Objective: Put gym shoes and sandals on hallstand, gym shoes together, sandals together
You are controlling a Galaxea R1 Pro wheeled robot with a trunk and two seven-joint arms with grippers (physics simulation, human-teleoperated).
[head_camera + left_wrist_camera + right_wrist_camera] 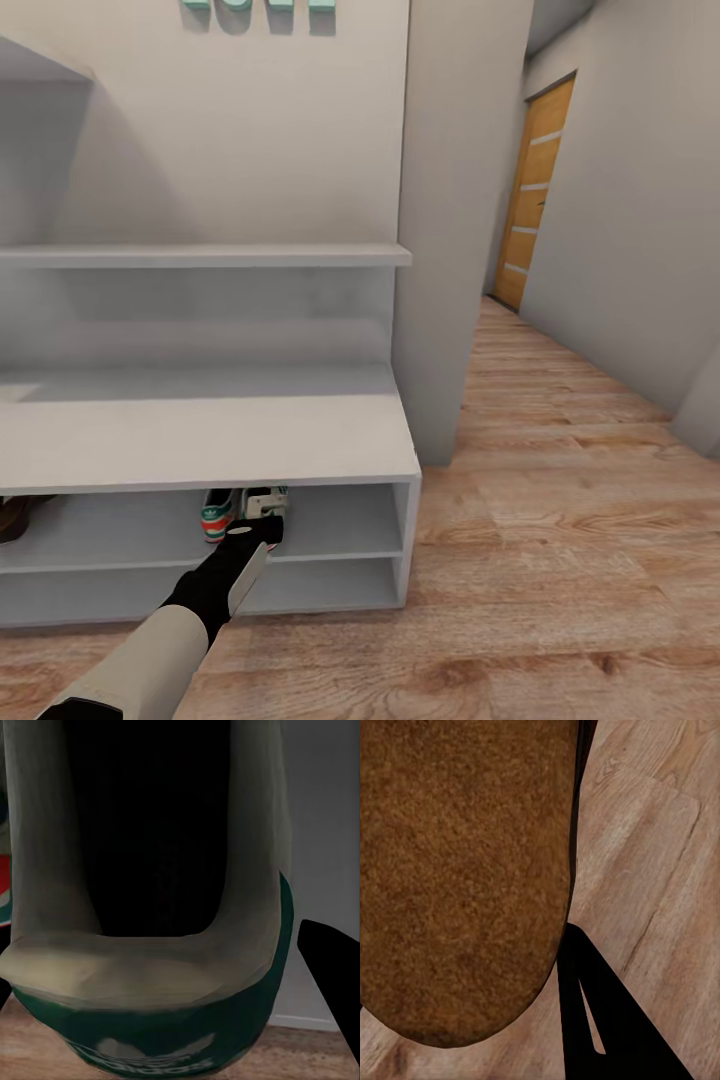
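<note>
The left pincer (262,512) reaches under the bench top of the hallstand (210,440) and is open around a gym shoe (268,500), standing on the upper low shelf. The left wrist view looks into that shoe (150,967): cream-white collar, dark hollow, green heel band with white lettering. A second gym shoe (218,513), with its green-and-red heel showing, stands on the same shelf just to the left of the pincer. Far to the left on that shelf lies a dark-brown sandal (15,518).

The right pincer (607,1020) holds a sandal (457,877), its tan grainy face against one black finger, above the corridor floor (660,870).

Light wood planks run rightward past pale grey walls to a door (535,195) of orange wood.
</note>
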